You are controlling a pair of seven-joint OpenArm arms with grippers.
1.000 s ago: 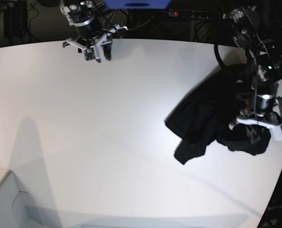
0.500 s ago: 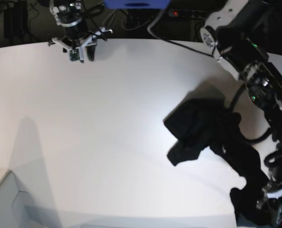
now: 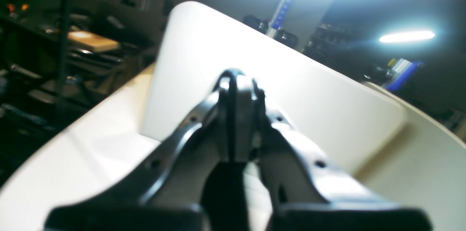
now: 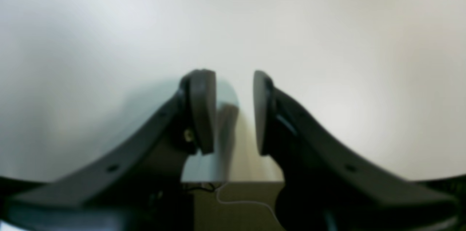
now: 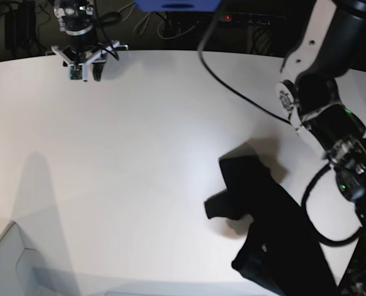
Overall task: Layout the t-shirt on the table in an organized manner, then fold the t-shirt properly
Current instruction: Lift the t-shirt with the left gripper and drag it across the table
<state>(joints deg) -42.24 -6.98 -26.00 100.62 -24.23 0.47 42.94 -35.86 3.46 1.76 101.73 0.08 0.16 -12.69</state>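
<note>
My left end effector [image 3: 238, 114] clamped on black t-shirt [image 5: 275, 222] over table's [image 5: 139, 154] near right; right end effector [image 4: 228, 112] apart, empty, far left.

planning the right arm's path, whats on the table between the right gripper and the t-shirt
Nothing: in the base view only bare white table lies between the right gripper and the bunched black t-shirt.

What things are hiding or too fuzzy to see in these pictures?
- Left pincer: out of the base view, past the bottom right edge.
- T-shirt: base view, lower part cut off by the bottom edge; bunched, so print and label can't be seen.
- Left wrist view: blurred; only a dark strip shows between the shut fingers.
- Right pincer: small in the base view; the right wrist view is blurred.
</note>
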